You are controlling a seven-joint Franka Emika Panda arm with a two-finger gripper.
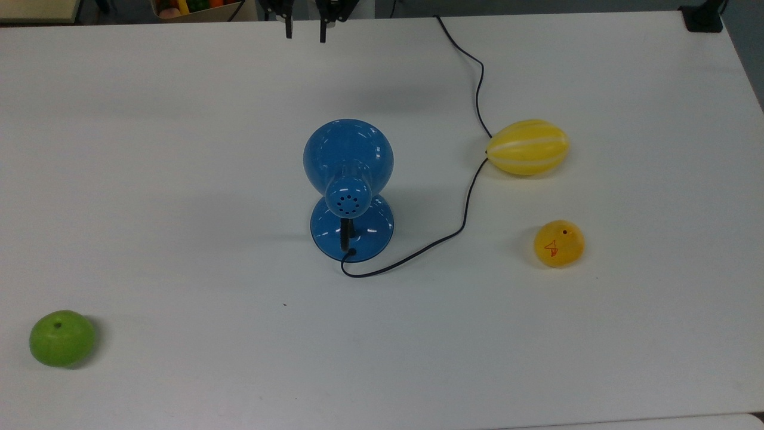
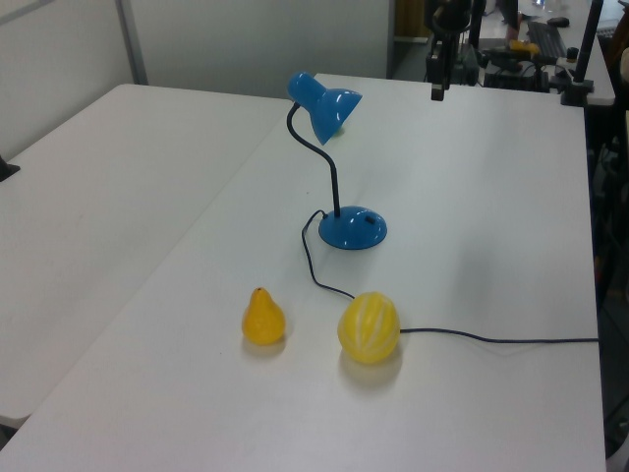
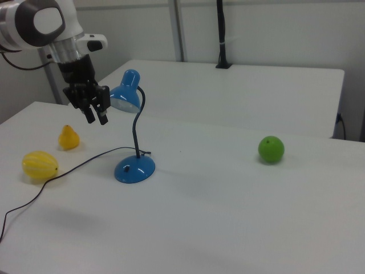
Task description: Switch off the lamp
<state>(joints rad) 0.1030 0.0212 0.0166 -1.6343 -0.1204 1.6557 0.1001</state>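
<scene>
The blue lamp stands mid-table, its dome shade (image 1: 348, 152) bent over its round base (image 1: 370, 236) on a thin black neck. From the side, the shade (image 3: 125, 96) hangs above the base (image 3: 134, 169). Whether it is lit I cannot tell. My gripper (image 1: 305, 31) hovers high at the top view's top edge, well behind the lamp and apart from it. It is open, with nothing between the fingers. In the right view the gripper (image 3: 96, 117) hangs just to the right view's left of the shade. In the left view the gripper (image 2: 436, 87) is up at the far end of the table.
The lamp's dark cord (image 1: 471, 185) loops from the base past a yellow striped melon (image 1: 527, 147) to the table's far edge. A yellow pear (image 1: 558, 243) lies on the top view's right, and a green apple (image 1: 62, 337) sits near its lower-left corner.
</scene>
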